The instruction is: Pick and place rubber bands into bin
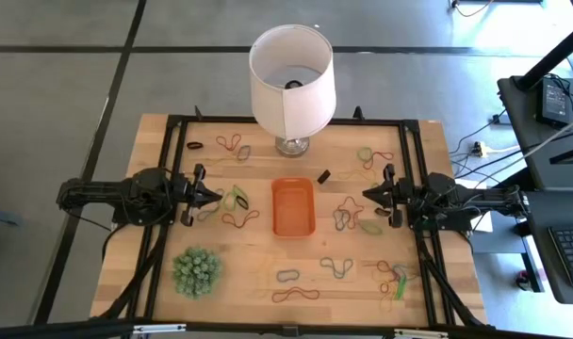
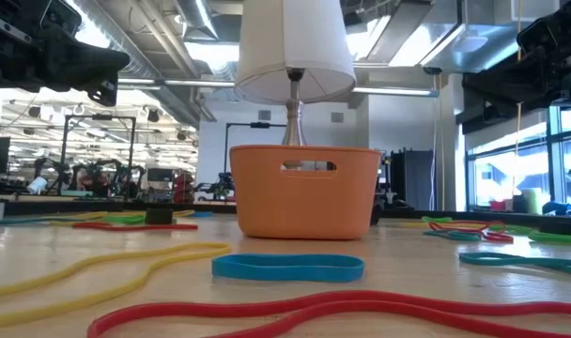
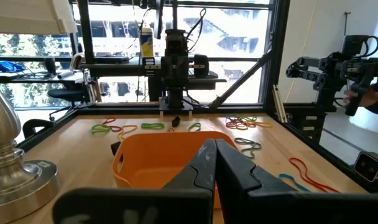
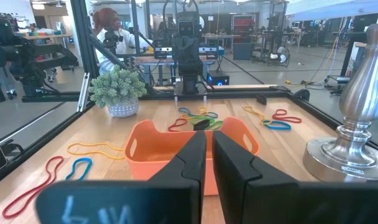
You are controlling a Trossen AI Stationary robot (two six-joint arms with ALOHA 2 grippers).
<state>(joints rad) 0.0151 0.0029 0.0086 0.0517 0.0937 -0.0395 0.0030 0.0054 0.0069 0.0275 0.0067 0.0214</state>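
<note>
The work surface is a pale wooden table top (image 1: pixel 258 259) inside a dark frame, in an open workshop with large windows. The small thin rubber bands in green, red, yellow, black and blue (image 1: pixel 295 295) lie flat and scattered over the wood on all sides of the shallow rectangular orange plastic bin (image 1: pixel 292 207), which stands at the table's centre and appears to hold no bands. Judged from their look, the bands are very light, soft and limp, will stretch and sag when lifted, and sit too flat for a side grip; take hold by pinching one strand of a loop from above. The left gripper (image 1: pixel 212 197) waits left of the bin with fingers pressed together on nothing. The right gripper (image 1: pixel 370 194) waits right of the bin, fingers nearly together with a thin gap, holding nothing. Behind the bin stands a white fabric lampshade on a metal base (image 1: pixel 290 77); a spiky green ball plant (image 1: pixel 195 271) sits near the front left corner.
</note>
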